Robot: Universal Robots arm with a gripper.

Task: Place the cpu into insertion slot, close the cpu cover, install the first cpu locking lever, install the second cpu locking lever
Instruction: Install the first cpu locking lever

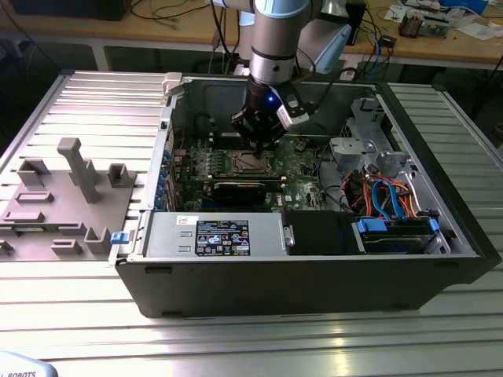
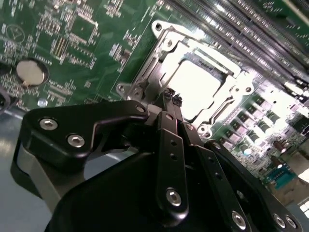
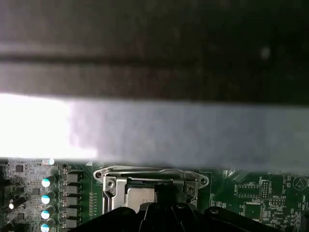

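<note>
While the gripper [image 2: 169,99] hangs with its fingers drawn narrow, tips nearly together and holding nothing, it sits just over the socket edge, likely to work the latch hardware. Just beyond the fingertips, the cpu [image 2: 195,87] lies seated in the insertion slot [image 2: 159,58] beneath the cpu cover [image 2: 227,99]. Farther off, the exterior view adds the open computer case [image 1: 440,259].

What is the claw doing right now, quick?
Claw: shut, its tips pressed together and holding nothing, just above the edge of the silver chip cover on the green board.
</note>
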